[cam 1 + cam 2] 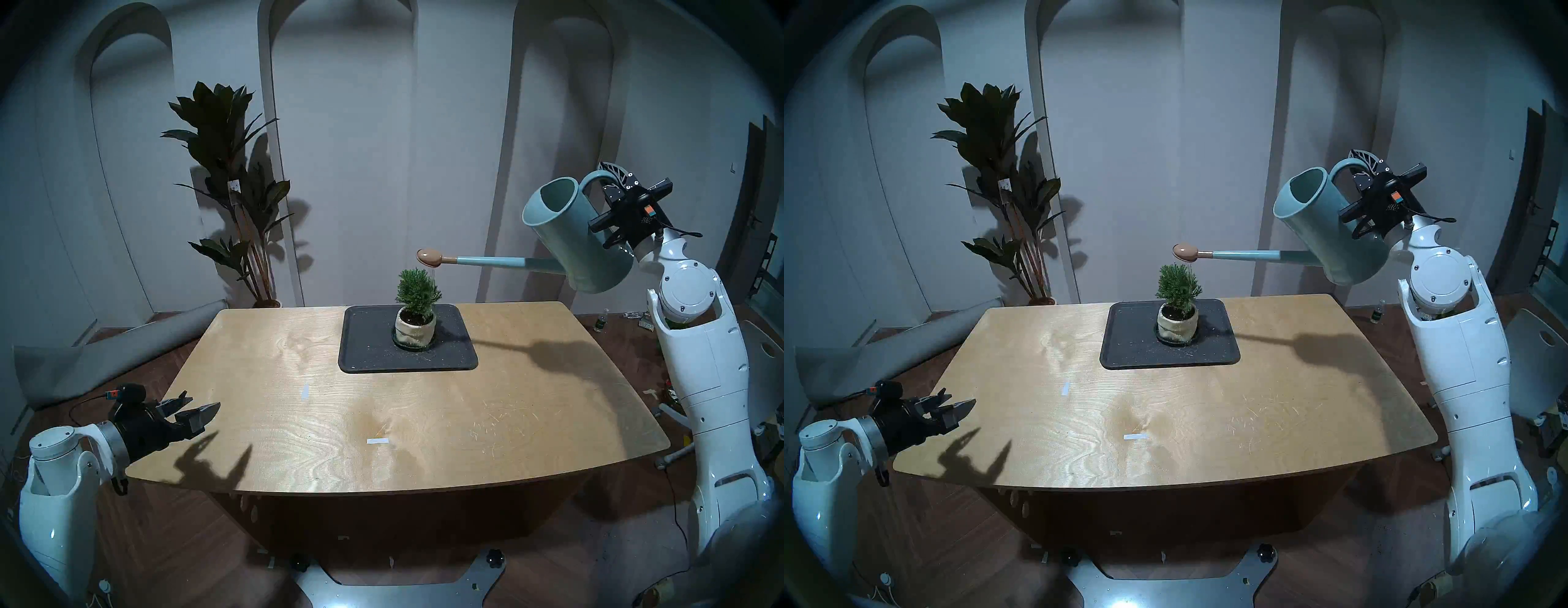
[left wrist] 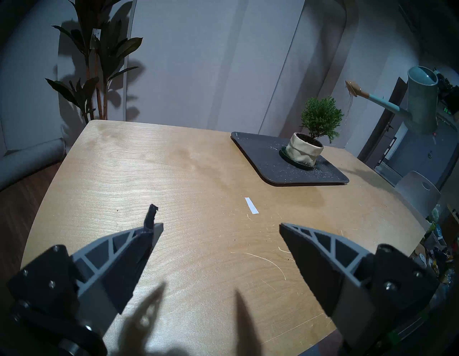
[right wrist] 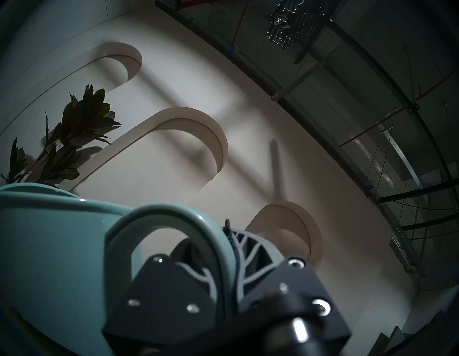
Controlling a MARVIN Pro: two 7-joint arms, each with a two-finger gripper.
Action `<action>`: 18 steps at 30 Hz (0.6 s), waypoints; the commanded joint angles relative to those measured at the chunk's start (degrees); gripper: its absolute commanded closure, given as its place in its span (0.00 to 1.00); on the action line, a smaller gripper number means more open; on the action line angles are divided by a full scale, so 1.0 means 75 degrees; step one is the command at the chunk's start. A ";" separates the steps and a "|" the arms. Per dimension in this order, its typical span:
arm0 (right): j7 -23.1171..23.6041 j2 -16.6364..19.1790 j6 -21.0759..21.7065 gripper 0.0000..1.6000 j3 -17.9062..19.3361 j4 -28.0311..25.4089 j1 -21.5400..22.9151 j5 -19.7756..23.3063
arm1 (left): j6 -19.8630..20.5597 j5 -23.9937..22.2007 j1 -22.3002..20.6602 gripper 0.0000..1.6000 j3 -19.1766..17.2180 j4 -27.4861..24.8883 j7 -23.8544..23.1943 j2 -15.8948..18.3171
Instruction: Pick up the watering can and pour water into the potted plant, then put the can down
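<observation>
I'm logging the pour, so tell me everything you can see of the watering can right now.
The can is a tall pale blue-green cylinder, smooth and matte, with an open top, a flared base, a loop handle and a long thin spout ending in a tan-brown rose. It hangs in the air, tipped toward the plant, the spout about level and the rose above the foliage. Thin streams of water fall from the rose. Only the right pincer touches it, shut on the handle.
</observation>
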 commanded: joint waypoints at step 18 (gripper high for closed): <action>-0.1096 -0.1328 -0.1738 1.00 0.1329 -0.0276 -0.1303 0.1125 | -0.0016 -0.0008 -0.0022 0.00 -0.0043 -0.0098 0.0021 0.0020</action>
